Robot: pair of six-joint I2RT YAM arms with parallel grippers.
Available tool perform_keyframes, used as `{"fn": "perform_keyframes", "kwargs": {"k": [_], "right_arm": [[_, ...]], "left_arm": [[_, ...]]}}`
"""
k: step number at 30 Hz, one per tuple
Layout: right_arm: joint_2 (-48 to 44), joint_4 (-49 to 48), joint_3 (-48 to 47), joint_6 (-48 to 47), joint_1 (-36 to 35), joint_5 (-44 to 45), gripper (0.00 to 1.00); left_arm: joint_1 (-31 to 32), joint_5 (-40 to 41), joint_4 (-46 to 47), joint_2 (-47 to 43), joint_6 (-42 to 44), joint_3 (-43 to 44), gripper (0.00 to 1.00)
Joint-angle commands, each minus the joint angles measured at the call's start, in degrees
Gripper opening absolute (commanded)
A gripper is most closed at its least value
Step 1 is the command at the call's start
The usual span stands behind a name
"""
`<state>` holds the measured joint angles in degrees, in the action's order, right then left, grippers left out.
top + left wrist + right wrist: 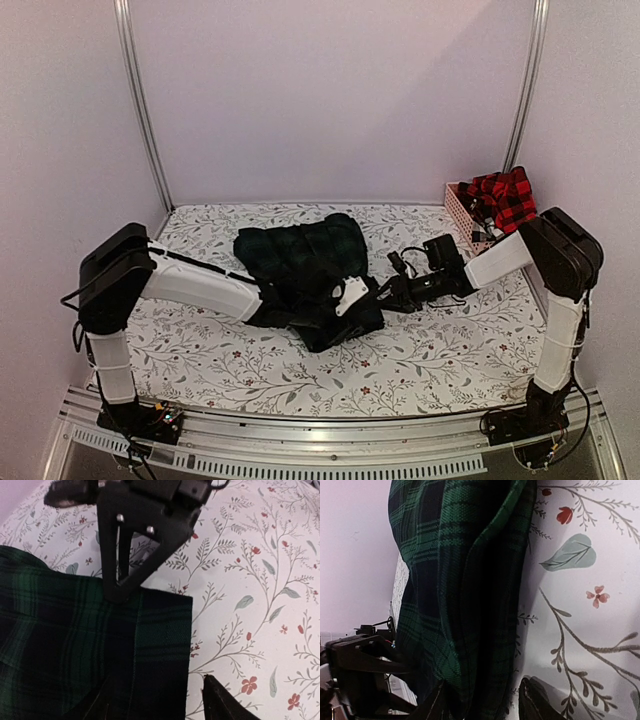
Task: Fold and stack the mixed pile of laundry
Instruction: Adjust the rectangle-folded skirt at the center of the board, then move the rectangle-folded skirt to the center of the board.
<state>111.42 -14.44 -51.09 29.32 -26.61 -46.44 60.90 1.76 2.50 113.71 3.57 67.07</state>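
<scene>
A dark green tartan piece lies spread on the table's middle. My left gripper is over its near right corner. In the left wrist view its jaws stand apart, and the tartan's edge lies between its fingers. My right gripper meets the same corner from the right. Its upper finger rests on the cloth. In the right wrist view a thick fold of tartan fills the gap between its fingers. A red-and-black checked flannel shirt sits in the basket. No navy or black clothes show.
A pink slatted basket stands at the back right corner. The white leaf-patterned table cloth covers the table. Metal frame posts rise at both back corners. The two grippers are very close to each other.
</scene>
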Motion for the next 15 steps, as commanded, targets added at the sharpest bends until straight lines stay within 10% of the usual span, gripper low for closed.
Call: {"fn": "perform_keyframes", "kwargs": {"k": [1, 15], "right_arm": [[5.12, 1.77, -2.56, -2.89, -1.40, -1.82, 0.42], [5.86, -5.25, 5.47, 1.76, -7.37, -1.78, 0.18]], "left_arm": [[-0.27, -2.54, 1.78, -10.94, -3.30, -2.58, 0.61], [-16.51, -27.68, 29.27, -13.96, -30.87, -28.24, 0.53]]}}
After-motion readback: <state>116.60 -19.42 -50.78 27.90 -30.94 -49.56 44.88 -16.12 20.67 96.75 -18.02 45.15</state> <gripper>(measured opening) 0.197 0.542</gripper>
